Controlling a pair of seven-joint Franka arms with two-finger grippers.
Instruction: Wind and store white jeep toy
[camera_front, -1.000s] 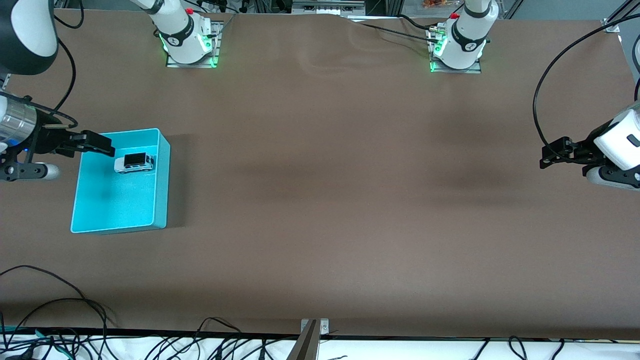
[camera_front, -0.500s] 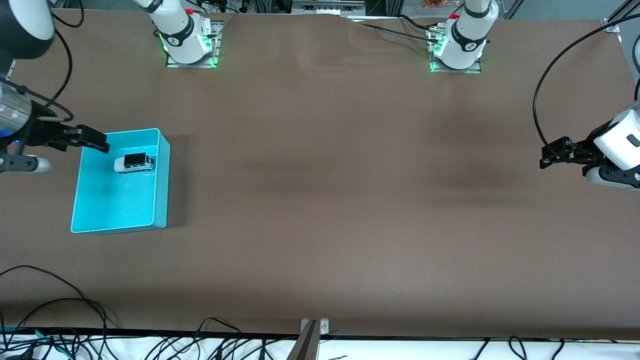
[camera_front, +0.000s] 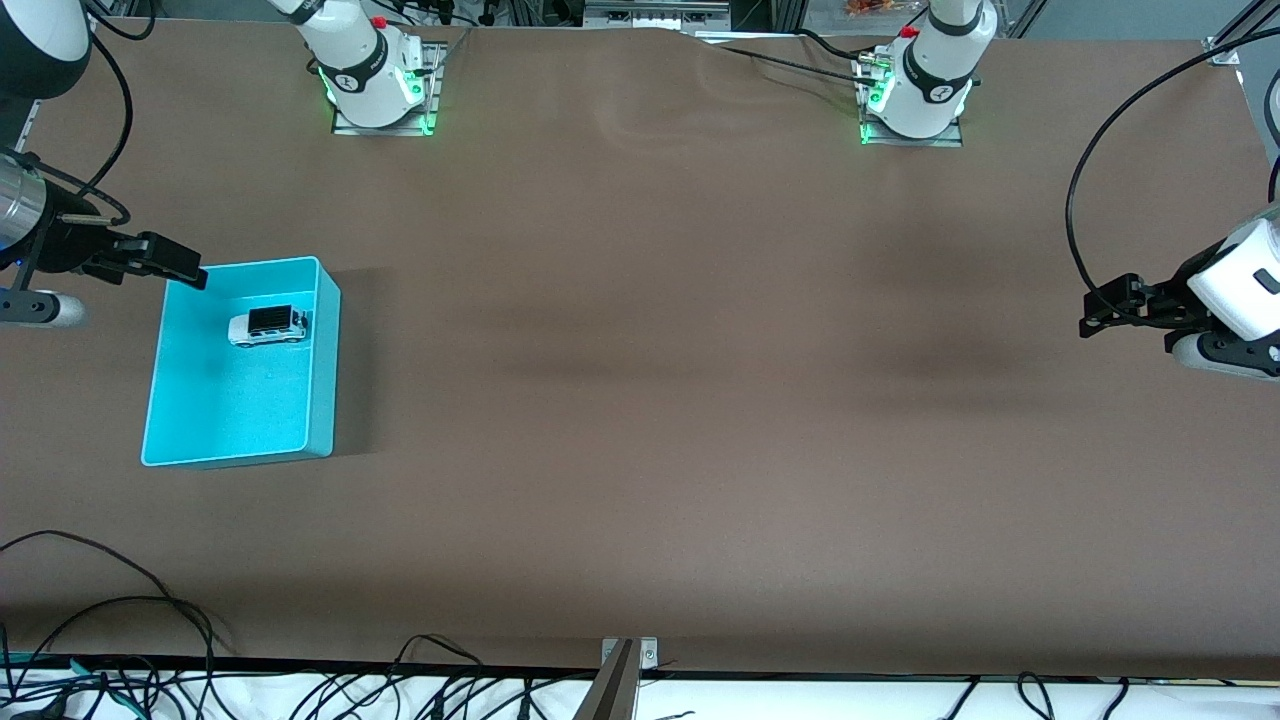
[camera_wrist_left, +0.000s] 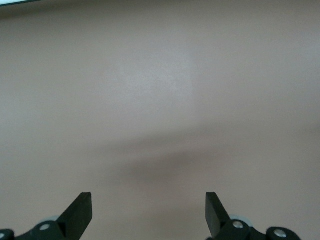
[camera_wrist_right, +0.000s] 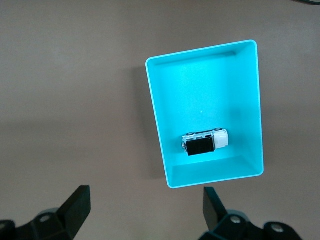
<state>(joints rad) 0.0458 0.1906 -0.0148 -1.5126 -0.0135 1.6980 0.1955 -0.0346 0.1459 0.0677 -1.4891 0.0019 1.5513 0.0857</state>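
The white jeep toy (camera_front: 268, 326) (camera_wrist_right: 205, 141), white with a black roof, lies on its wheels inside the cyan bin (camera_front: 230, 400) (camera_wrist_right: 200, 90), close to the wall nearest the arms' bases. My right gripper (camera_front: 180, 265) (camera_wrist_right: 145, 200) hangs open and empty over the table just outside that end of the bin. My left gripper (camera_front: 1100, 312) (camera_wrist_left: 148, 205) waits open and empty above bare table at the left arm's end.
The brown table (camera_front: 640, 400) spreads between the two arms. Cables (camera_front: 110, 600) lie along the edge nearest the front camera. Both arm bases (camera_front: 375, 80) (camera_front: 915, 90) stand at the edge farthest from that camera.
My right gripper has shifted slightly and risen a little, staying open. The jeep, the bin and the left arm have not moved.
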